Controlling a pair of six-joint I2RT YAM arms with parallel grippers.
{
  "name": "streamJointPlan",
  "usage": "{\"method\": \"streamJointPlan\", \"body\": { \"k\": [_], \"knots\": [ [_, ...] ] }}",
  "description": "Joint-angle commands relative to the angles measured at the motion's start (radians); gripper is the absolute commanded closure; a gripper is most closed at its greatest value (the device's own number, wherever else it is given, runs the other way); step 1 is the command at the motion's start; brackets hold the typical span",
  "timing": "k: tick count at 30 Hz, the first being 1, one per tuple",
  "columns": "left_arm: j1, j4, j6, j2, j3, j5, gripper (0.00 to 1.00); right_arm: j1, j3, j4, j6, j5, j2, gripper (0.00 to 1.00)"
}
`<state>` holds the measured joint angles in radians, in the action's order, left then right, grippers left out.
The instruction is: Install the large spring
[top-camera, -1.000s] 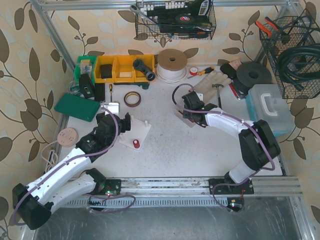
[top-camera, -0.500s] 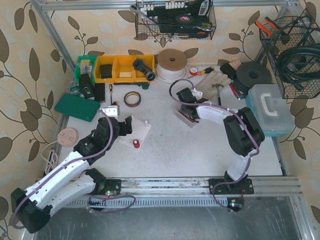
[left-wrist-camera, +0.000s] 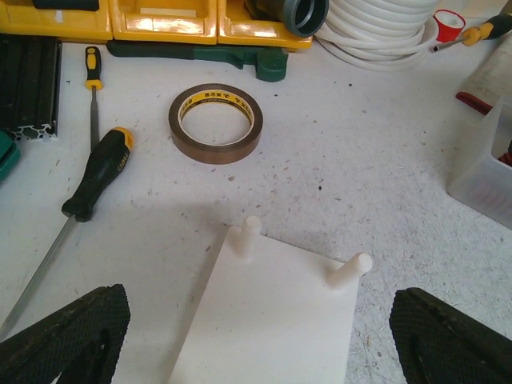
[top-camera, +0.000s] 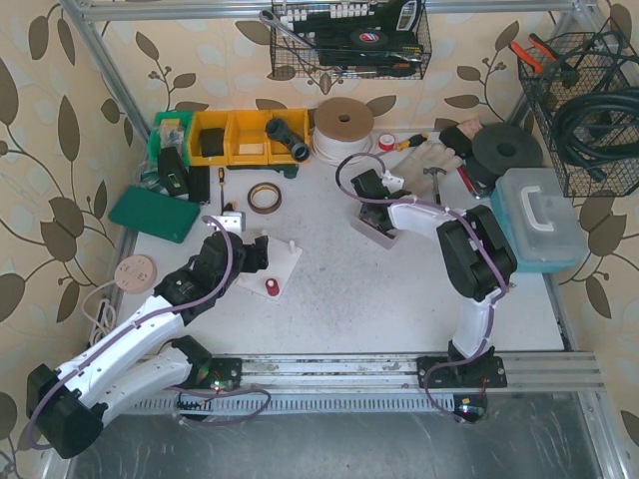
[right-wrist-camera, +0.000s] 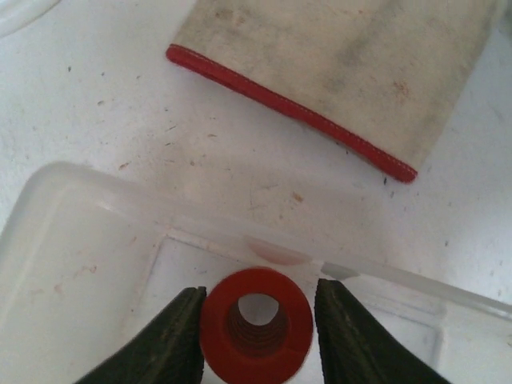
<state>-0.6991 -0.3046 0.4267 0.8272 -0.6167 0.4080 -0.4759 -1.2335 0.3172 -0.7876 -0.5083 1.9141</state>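
Observation:
In the right wrist view the large spring (right-wrist-camera: 256,284), a red coil seen end-on, stands inside a clear plastic box (right-wrist-camera: 96,200). My right gripper (right-wrist-camera: 256,320) is closing on it, one finger on each side. From above, that gripper (top-camera: 373,200) reaches into the box (top-camera: 385,234) right of the table's middle. My left gripper (left-wrist-camera: 256,328) is open and holds nothing. It hovers over a white plate (left-wrist-camera: 272,320) with two upright pegs (left-wrist-camera: 250,232). Overhead, the left gripper (top-camera: 250,249) is at the plate's (top-camera: 278,257) left edge. A small red part (top-camera: 272,288) stands on the plate's near end.
A brown tape roll (left-wrist-camera: 216,124) and a black-handled screwdriver (left-wrist-camera: 100,172) lie beyond the plate. Yellow bins (top-camera: 235,135) and a white cable coil (top-camera: 342,130) line the back. A work glove (right-wrist-camera: 336,64) lies just past the box, and a blue-lidded case (top-camera: 539,220) sits at the right.
The right arm folded back, bringing its gripper over the clear box, and its jaws narrowed onto the red spring. The left gripper shifted slightly over the plate, still open.

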Motion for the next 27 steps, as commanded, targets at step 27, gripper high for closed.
{"method": "streamJointPlan", "body": {
  "k": [27],
  "knots": [
    [0.010, 0.137, -0.843, 0.102, -0.209, -0.751, 0.41, 0.003, 0.084, 0.214, 1.179, 0.887, -0.640, 1.00]
  ]
}}
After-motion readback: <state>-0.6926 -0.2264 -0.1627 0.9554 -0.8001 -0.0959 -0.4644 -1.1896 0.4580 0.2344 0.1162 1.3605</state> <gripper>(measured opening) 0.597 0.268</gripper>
